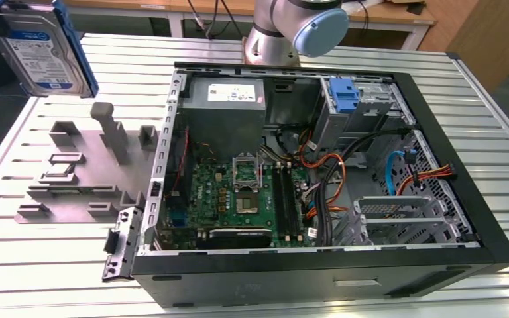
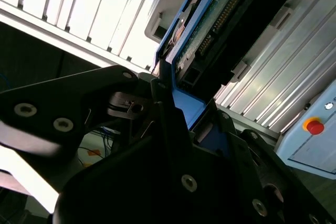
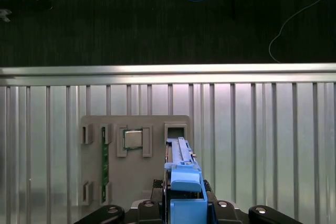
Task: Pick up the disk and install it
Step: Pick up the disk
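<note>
- the gripper (image 2: pixel 167 109) is clenched on the disk (image 1: pixel 44 48), holding it on edge in the air.
- the grey tray (image 1: pixel 95 175) lies below it, beside the open computer case (image 1: pixel 307 278).

One disk (image 1: pixel 44 53), one open computer case (image 1: pixel 325 271), one grey fixture plate (image 1: pixel 104 175), one power supply (image 1: pixel 223 93), one motherboard (image 1: pixel 236 199) and one blue drive bracket (image 1: pixel 344 99) are counted.
</note>
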`<action>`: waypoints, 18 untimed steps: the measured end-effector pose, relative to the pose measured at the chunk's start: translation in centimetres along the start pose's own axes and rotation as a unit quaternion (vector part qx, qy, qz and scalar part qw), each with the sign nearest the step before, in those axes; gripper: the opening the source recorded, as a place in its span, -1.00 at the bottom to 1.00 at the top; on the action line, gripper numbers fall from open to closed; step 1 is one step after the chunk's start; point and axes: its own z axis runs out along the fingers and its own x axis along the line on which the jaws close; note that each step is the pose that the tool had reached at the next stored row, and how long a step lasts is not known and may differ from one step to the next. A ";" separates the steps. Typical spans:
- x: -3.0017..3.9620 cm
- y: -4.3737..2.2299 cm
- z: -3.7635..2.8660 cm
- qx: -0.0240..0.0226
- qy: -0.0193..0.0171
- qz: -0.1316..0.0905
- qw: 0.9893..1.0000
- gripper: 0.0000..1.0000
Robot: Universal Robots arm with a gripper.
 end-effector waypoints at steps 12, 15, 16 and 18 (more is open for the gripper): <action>0.00 0.00 -0.57 0.000 0.000 0.000 1.000 -0.27; 0.00 0.00 -0.71 0.000 0.000 0.000 1.000 -0.27; 0.00 0.00 -0.76 0.000 0.000 0.000 1.000 -0.27; 0.00 0.00 -0.85 0.000 0.000 0.000 1.000 -0.27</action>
